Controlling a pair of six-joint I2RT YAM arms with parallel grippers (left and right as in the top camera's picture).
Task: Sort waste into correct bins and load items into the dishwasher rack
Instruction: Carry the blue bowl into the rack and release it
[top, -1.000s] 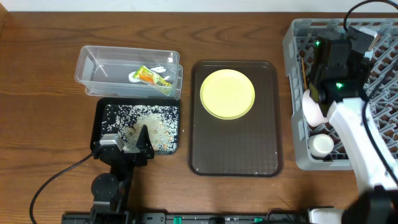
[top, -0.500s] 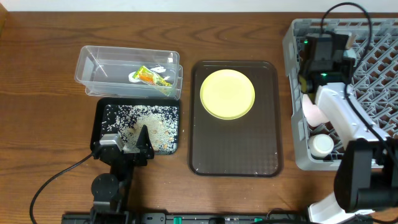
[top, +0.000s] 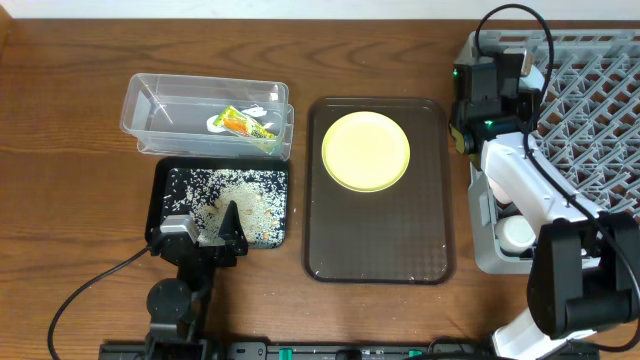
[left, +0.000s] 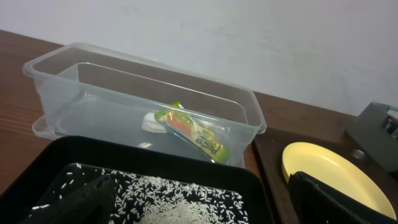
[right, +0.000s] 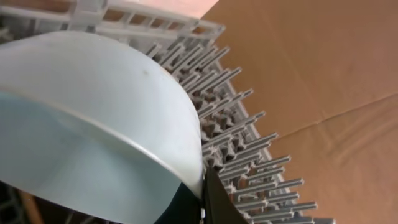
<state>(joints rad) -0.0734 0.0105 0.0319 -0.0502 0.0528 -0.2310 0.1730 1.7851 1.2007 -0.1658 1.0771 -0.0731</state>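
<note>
Blue bowl (right: 93, 118) gripped, right fingers (right: 214, 200) have shifted left across rack (top: 590, 110).

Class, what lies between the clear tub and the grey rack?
In the overhead view, the brown tray carrying the yellow plate.

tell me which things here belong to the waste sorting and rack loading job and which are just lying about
Part of the job:
- wrapper in the clear tub
- rice grains in the black tray
- yellow plate
- pale blue bowl
- grey dishwasher rack

Just lying about:
- dark brown serving tray, under the plate
</note>
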